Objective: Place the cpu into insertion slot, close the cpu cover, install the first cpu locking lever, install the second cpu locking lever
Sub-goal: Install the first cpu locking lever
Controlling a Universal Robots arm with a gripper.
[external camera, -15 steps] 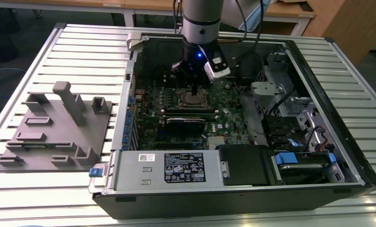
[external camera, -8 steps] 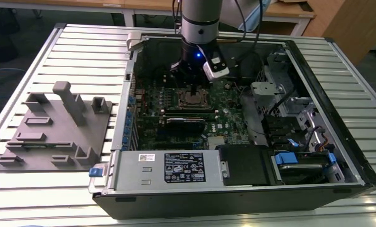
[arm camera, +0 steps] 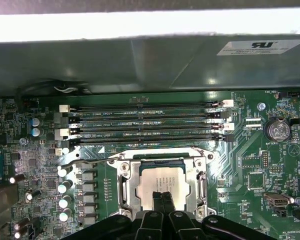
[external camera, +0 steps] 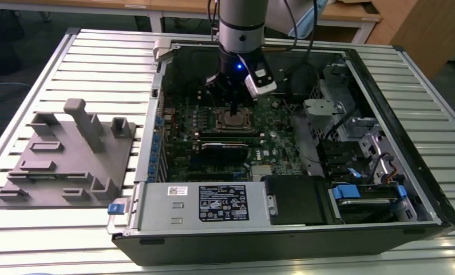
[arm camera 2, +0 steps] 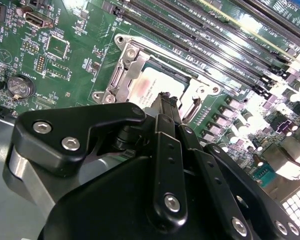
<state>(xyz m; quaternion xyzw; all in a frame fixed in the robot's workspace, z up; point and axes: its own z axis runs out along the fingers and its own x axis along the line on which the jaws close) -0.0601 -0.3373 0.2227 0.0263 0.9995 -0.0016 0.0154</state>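
The pincer (arm camera: 163,196), clenched on nothing, is pointing at the cpu (arm camera: 160,180). The cpu cover (arm camera: 127,186) is lying closed around it.

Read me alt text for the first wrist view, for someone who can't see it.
The gripper, its black fingers shut together, reaches over the silvery cpu, which sits inside the frame of the silver cpu cover on a green motherboard. Four long memory slots run side by side beyond it. A coin battery sits further off.
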